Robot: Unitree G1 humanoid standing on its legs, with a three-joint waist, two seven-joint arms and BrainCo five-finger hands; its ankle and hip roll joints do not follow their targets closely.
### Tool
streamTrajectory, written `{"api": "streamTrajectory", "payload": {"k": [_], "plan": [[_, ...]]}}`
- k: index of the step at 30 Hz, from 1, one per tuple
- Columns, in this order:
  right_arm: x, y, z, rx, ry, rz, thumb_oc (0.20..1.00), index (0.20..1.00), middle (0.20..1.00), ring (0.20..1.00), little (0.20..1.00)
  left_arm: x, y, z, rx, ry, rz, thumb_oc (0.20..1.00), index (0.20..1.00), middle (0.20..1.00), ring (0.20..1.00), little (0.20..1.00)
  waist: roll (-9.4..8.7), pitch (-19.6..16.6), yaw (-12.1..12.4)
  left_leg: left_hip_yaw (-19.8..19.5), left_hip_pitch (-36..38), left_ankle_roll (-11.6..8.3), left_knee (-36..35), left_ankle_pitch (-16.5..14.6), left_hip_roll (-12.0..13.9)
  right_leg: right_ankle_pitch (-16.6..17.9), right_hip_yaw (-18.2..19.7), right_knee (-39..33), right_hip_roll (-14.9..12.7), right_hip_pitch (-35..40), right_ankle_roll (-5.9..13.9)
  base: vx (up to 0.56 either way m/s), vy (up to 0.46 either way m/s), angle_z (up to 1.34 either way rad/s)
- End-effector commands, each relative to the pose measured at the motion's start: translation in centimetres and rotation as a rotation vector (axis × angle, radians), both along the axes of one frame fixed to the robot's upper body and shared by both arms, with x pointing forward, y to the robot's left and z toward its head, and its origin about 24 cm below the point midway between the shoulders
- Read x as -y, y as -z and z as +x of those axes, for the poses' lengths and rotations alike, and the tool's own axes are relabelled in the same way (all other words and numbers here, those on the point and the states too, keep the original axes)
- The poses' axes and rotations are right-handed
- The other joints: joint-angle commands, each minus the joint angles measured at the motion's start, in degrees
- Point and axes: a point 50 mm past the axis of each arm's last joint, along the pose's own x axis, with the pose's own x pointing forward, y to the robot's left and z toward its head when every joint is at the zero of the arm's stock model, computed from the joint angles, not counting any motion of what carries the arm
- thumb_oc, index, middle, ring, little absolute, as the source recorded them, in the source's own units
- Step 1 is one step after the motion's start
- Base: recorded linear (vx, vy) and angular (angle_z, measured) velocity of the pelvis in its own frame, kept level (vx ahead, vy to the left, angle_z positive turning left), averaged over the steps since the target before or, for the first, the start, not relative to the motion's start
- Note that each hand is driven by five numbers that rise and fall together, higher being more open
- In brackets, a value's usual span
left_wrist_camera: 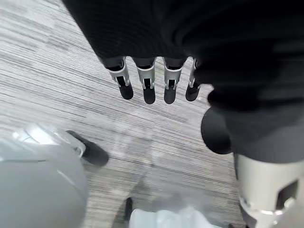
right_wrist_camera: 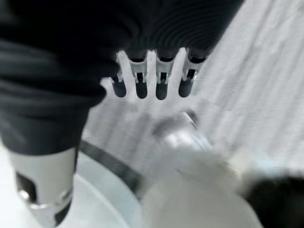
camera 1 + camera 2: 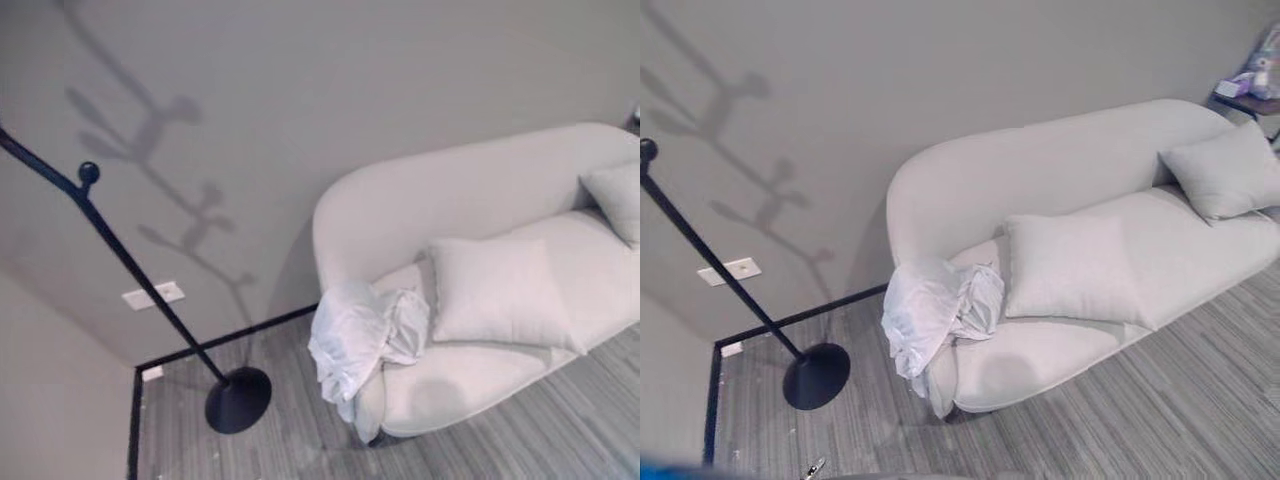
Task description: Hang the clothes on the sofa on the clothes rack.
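Note:
A crumpled white garment (image 3: 360, 340) lies on the left end of the pale sofa (image 3: 480, 190) and hangs over its front edge toward the floor. The black clothes rack (image 3: 120, 255) stands to the sofa's left, leaning across the view, with a round base (image 3: 238, 398) on the carpet and a knob-tipped branch (image 3: 88, 173). In the left wrist view my left hand (image 1: 149, 80) hangs over the striped carpet, fingers relaxed and holding nothing. My right hand (image 2: 162, 78) hangs the same way in the right wrist view, also holding nothing. Both hands are away from the garment.
Two pale cushions (image 3: 495, 290) (image 3: 615, 200) rest on the sofa seat. A small side table (image 3: 1250, 100) with items stands at the sofa's far right. A white wall outlet (image 3: 153, 295) and a black floor strip (image 3: 133, 420) lie by the rack.

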Motion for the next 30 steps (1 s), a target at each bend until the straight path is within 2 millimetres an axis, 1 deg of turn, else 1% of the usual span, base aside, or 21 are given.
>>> {"api": "streamTrajectory", "payload": {"k": [1, 4, 6, 7, 9, 11, 13, 15, 16, 18, 19, 20, 21, 23, 24, 25, 26, 27, 28, 29, 30], "plan": [[1.6, -1.2, 4.0, 0.087, -0.124, -0.190, 1.000, 1.000, 1.000, 1.000, 1.000, -0.3, -0.5, 3.0, 0.077, 0.028, 0.045, 1.000, 1.000, 1.000, 1.000, 1.000, -1.02, 2.40, -0.48, -4.50, -3.47, -2.71, 4.20, -2.41, 2.39, 8.01, 2.07, -13.00, -0.15, 7.45, 0.73, 0.02, 0.027, 0.17], [1.5, -1.8, 5.8, 0.148, -0.201, -0.233, 1.000, 1.000, 1.000, 1.000, 1.000, -0.2, -0.6, 3.3, 0.088, 0.026, 0.054, 1.000, 1.000, 1.000, 1.000, 1.000, -1.19, 2.17, -0.39, -4.29, -3.40, -2.46, 3.52, -2.16, 1.84, 8.04, 1.57, -13.63, 0.25, 8.70, 0.35, 0.02, -0.012, 0.21], [1.4, -1.9, 6.1, 0.158, -0.234, -0.246, 1.000, 1.000, 1.000, 1.000, 1.000, -0.1, -0.5, 3.2, 0.088, 0.021, 0.050, 1.000, 1.000, 1.000, 1.000, 1.000, -1.15, 2.10, -0.32, -4.19, -3.36, -2.44, 3.60, -2.24, 1.80, 7.93, 1.08, -13.74, 0.25, 8.99, 0.25, 0.03, -0.041, 0.09], [1.1, -2.2, 7.0, 0.181, -0.307, -0.285, 1.000, 1.000, 1.000, 1.000, 1.000, -0.2, -0.5, 3.0, 0.084, -0.002, 0.054, 1.000, 1.000, 1.000, 1.000, 1.000, -1.24, 1.94, 0.05, -4.40, -3.00, -2.51, 3.63, -2.58, 1.86, 7.41, 0.30, -14.52, 0.16, 10.06, 0.00, 0.05, -0.072, 0.08], [0.8, -2.5, 7.8, 0.211, -0.351, -0.297, 1.000, 1.000, 1.000, 1.000, 1.000, -0.3, -0.5, 2.9, 0.080, -0.019, 0.061, 1.000, 1.000, 1.000, 1.000, 1.000, -1.37, 1.96, 0.24, -4.67, -2.74, -2.81, 3.85, -2.83, 2.07, 7.09, 0.40, -14.55, 0.50, 10.33, -0.19, 0.07, -0.085, 0.17], [0.3, -3.3, 9.3, 0.280, -0.424, -0.318, 1.000, 1.000, 1.000, 1.000, 1.000, -0.4, -0.5, 2.6, 0.073, -0.028, 0.060, 1.000, 1.000, 1.000, 1.000, 1.000, -1.57, 1.87, 0.24, -4.55, -2.17, -3.09, 4.05, -3.28, 2.36, 6.81, 0.35, -14.67, 0.62, 10.67, -0.42, 0.08, -0.073, 0.08], [0.0, -4.8, 11.5, 0.390, -0.523, -0.373, 1.000, 1.000, 1.000, 1.000, 1.000, -0.2, -0.4, 2.5, 0.071, -0.044, 0.057, 1.000, 1.000, 1.000, 1.000, 1.000, -1.80, 1.98, 0.08, -4.28, -1.95, -3.31, 4.99, -4.10, 2.51, 6.86, 0.61, -15.24, 0.59, 11.11, -0.61, 0.08, -0.075, -0.02], [-0.4, -7.4, 13.8, 0.561, -0.604, -0.408, 1.000, 1.000, 1.000, 1.000, 1.000, 0.2, -0.5, 2.8, 0.096, -0.060, 0.047, 1.000, 1.000, 1.000, 1.000, 1.000, -2.13, 2.61, -0.04, -3.80, -2.66, -3.93, 8.79, -5.27, 2.45, 6.69, 0.89, -15.73, 0.66, 11.54, -0.92, 0.04, -0.074, -0.05], [-0.3, -8.4, 14.7, 0.608, -0.656, -0.435, 1.000, 1.000, 1.000, 1.000, 1.000, 0.4, -0.5, 3.4, 0.116, -0.049, 0.039, 1.000, 1.000, 1.000, 1.000, 1.000, -2.44, 3.47, 0.08, -3.67, -4.40, -4.59, 13.02, -5.10, 2.36, 6.85, 1.18, -15.83, 0.49, 11.78, -1.19, -0.04, -0.068, -0.06], [-0.3, -11.0, 16.5, 0.729, -0.779, -0.515, 1.000, 1.000, 1.000, 1.000, 1.000, 0.7, -0.7, 4.1, 0.148, -0.032, 0.033, 1.000, 1.000, 1.000, 1.000, 1.000, -2.95, 5.05, 0.48, -3.70, -9.18, -5.90, 22.21, -3.88, 2.73, 6.85, 1.56, -16.37, 0.41, 12.48, -2.01, -0.03, -0.060, 0.05], [0.0, -11.4, 16.6, 0.739, -0.798, -0.550, 1.000, 1.000, 1.000, 1.000, 1.000, 1.0, -0.6, 4.1, 0.155, -0.025, 0.025, 1.000, 1.000, 1.000, 1.000, 1.000, -2.83, 5.33, 0.61, -3.88, -11.13, -6.15, 25.23, -3.14, 3.28, 6.79, 1.36, -16.76, 0.42, 12.93, -2.25, 0.03, -0.022, 0.09], [0.1, -11.9, 17.1, 0.739, -0.847, -0.619, 1.000, 1.000, 1.000, 1.000, 1.000, 1.2, -0.6, 4.2, 0.159, -0.028, 0.020, 1.000, 1.000, 1.000, 1.000, 1.000, -2.82, 5.61, 0.79, -3.64, -12.83, -6.27, 26.54, -2.20, 4.35, 6.77, 1.28, -17.44, 0.05, 13.68, -2.27, 0.09, 0.017, -0.05], [-0.1, -12.7, 17.8, 0.751, -0.910, -0.674, 1.000, 1.000, 1.000, 1.000, 1.000, 1.3, -0.6, 4.1, 0.159, -0.027, 0.018, 1.000, 1.000, 1.000, 1.000, 1.000, -3.04, 5.49, 0.89, -3.08, -13.51, -6.27, 25.02, -1.99, 6.13, 6.65, 1.21, -18.26, -0.59, 14.36, -2.02, 0.16, 0.045, -0.07], [-0.6, -14.0, 18.5, 0.799, -1.000, -0.745, 1.000, 1.000, 1.000, 1.000, 1.000, 1.3, -0.5, 3.8, 0.149, -0.027, 0.024, 1.000, 1.000, 1.000, 1.000, 1.000, -3.49, 4.60, 1.33, -2.37, -12.21, -6.26, 18.46, -2.27, 9.45, 6.36, 0.91, -19.83, -1.93, 15.37, -1.41, 0.25, 0.130, 0.00], [-1.0, -15.2, 19.1, 0.823, -1.130, -0.868, 1.000, 1.000, 1.000, 1.000, 1.000, 1.3, -0.6, 3.9, 0.150, -0.019, 0.036, 1.000, 1.000, 1.000, 1.000, 1.000, -2.84, 3.79, 2.17, -3.98, -11.95, -7.52, 9.11, 2.39, 12.95, 5.80, 0.82, -20.98, -2.43, 16.15, -0.82, 0.29, 0.200, -0.05], [-1.2, -15.5, 19.2, 0.840, -1.164, -0.912, 1.000, 1.000, 1.000, 1.000, 1.000, 1.4, -0.5, 3.8, 0.144, -0.007, 0.040, 1.000, 1.000, 1.000, 1.000, 1.000, -2.39, 3.64, 2.27, -4.85, -11.54, -8.59, 4.04, 5.56, 14.22, 5.28, 0.84, -21.52, -2.53, 16.82, -0.76, 0.22, 0.160, 0.02], [-1.2, -15.5, 19.2, 0.840, -1.164, -0.912, 1.000, 1.000, 1.000, 1.000, 1.000, 1.4, -0.5, 3.8, 0.144, -0.007, 0.040, 1.000, 1.000, 1.000, 1.000, 1.000, -2.40, 3.67, 2.26, -4.85, -11.41, -8.60, 3.87, 5.66, 14.23, 5.28, 0.83, -21.53, -2.53, 16.87, -0.77, 0.19, 0.194, 0.07], [-1.6, -15.8, 19.5, 0.843, -1.204, -1.000, 1.000, 1.000, 1.000, 1.000, 1.000, 1.7, -0.5, 3.8, 0.131, 0.016, 0.054, 1.000, 1.000, 1.000, 1.000, 1.000, -1.53, 3.20, 2.28, -5.05, -11.28, -9.46, -0.43, 6.89, 15.35, 4.37, 0.80, -22.60, -3.12, 17.99, -0.21, 0.19, 0.217, 0.22], [-1.9, -15.6, 19.4, 0.829, -1.245, -1.046, 1.000, 1.000, 1.000, 1.000, 1.000, 1.9, -0.4, 3.7, 0.121, 0.024, 0.058, 1.000, 1.000, 1.000, 1.000, 1.000, -0.74, 2.79, 2.24, -4.48, -9.60, -9.98, -2.09, 7.43, 15.53, 4.28, 0.45, -22.84, -3.27, 18.66, 0.00, 0.25, 0.298, 0.12], [-2.2, -15.5, 19.5, 0.820, -1.311, -1.121, 1.000, 1.000, 1.000, 1.000, 1.000, 1.9, -0.5, 3.9, 0.123, 0.033, 0.072, 1.000, 1.000, 1.000, 1.000, 1.000, -0.02, 2.44, 2.21, -4.12, -8.73, -10.46, -2.35, 7.63, 15.10, 4.42, -0.04, -23.09, -3.88, 19.09, 0.19, 0.18, 0.217, 0.05], [-2.6, -15.5, 19.6, 0.811, -1.390, -1.185, 1.000, 1.000, 1.000, 1.000, 1.000, 1.9, -0.5, 4.0, 0.124, 0.049, 0.084, 1.000, 1.000, 1.000, 1.000, 1.000, 0.13, 2.16, 2.38, -3.99, -8.22, -10.58, -2.33, 7.36, 14.55, 4.83, -0.17, -23.47, -4.47, 19.24, 0.45, 0.18, 0.211, -0.14]]}}
